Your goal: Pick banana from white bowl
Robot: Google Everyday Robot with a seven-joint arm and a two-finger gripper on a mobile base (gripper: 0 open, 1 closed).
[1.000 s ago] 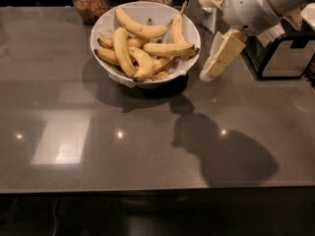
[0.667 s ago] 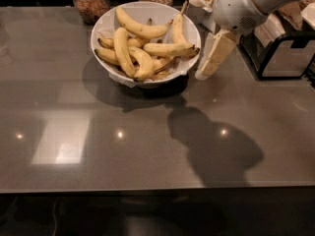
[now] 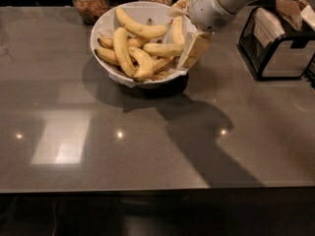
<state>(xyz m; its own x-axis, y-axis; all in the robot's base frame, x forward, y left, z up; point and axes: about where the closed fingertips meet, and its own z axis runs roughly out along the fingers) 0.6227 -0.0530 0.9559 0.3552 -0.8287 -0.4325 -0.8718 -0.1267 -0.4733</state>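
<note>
We see a dark grey polished countertop (image 3: 147, 146) with a large round white bowl (image 3: 98, 31) near the middle of its far edge. The bowl is lined with white paper and heaped with ripe yellow bananas (image 3: 129, 53). The robot's white two-finger gripper (image 3: 180, 34) hangs over the bowl's right rim. Its cream fingers (image 3: 195, 50) are apart, one outside the rim and one above the fruit, and they hold nothing. Two glass jars (image 3: 89, 2) stand behind the bowl. A black wire holder (image 3: 275, 48) sits by the right edge.

bananas (image 3: 140, 48) in bowl (image 3: 100, 27) (jars (image 3: 90, 2) behind), end effector (image 3: 188, 29) at rim
</note>
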